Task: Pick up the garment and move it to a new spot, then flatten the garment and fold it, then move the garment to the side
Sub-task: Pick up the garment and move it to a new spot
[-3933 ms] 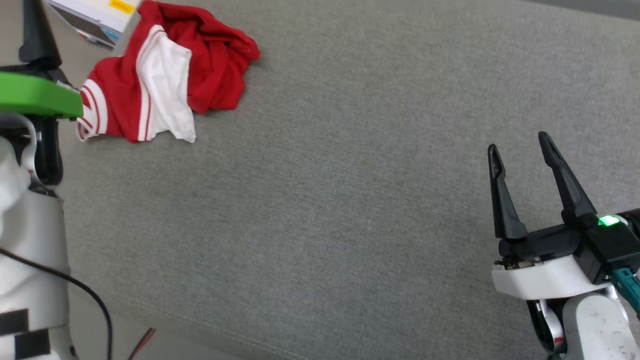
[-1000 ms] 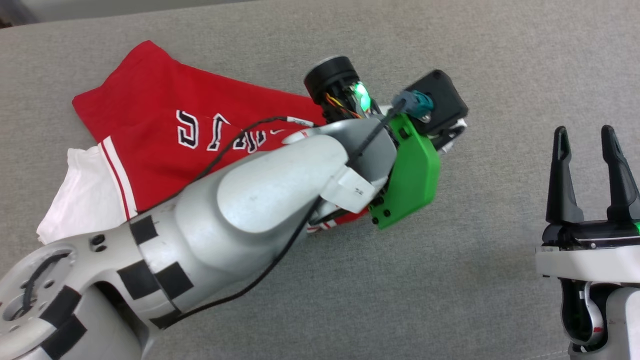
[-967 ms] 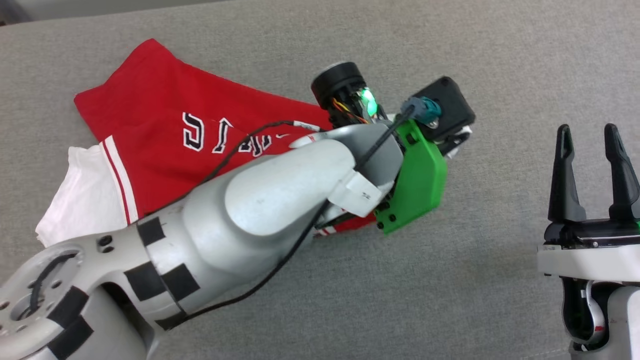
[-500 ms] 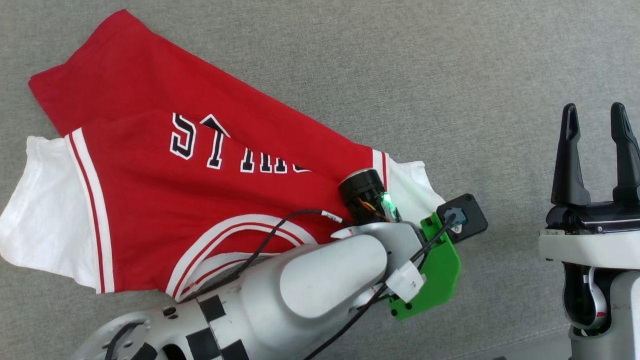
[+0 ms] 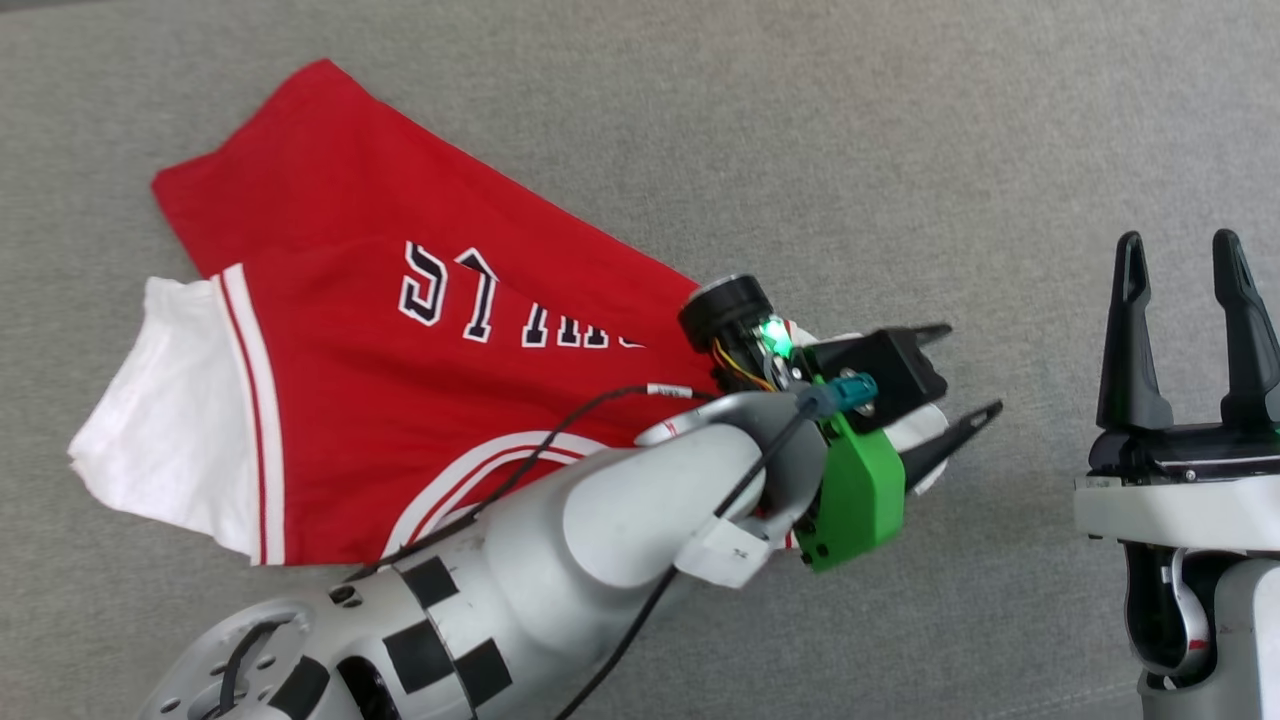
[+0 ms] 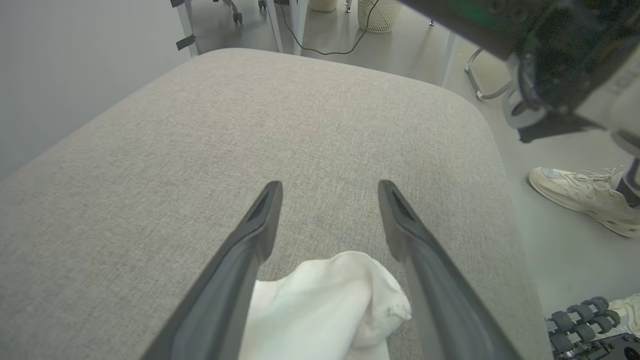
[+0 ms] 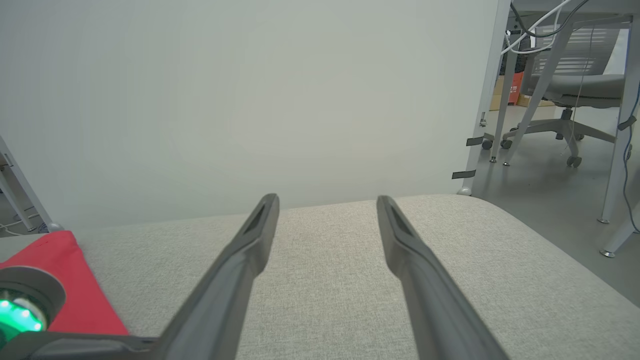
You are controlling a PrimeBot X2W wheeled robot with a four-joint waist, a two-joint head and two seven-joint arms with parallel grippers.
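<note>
The garment (image 5: 350,380), a red jersey shirt with white sleeves and black white-edged lettering, lies spread on the grey cushion (image 5: 800,150). My left arm reaches across its lower right part. My left gripper (image 5: 970,368) is open at the garment's right end, its fingers pointing right. In the left wrist view the left gripper (image 6: 330,185) has a bunched white sleeve (image 6: 325,300) lying loose between the bases of its fingers. My right gripper (image 5: 1178,240) stands open and holds nothing, well to the right of the garment. The right wrist view shows the right gripper (image 7: 327,200) over bare cushion, a corner of the red garment (image 7: 55,280) at lower left.
The cushion's rounded end (image 6: 480,120) drops to the floor to the right. A person's pale shoe (image 6: 585,197) rests on the floor there. An office chair (image 7: 575,90) and table legs (image 7: 492,100) stand beyond. A pale wall (image 7: 250,100) runs behind the cushion.
My left gripper is open around the white sleeve, which now lies on the cushion. The head camera has shifted. The right gripper has stayed open.
</note>
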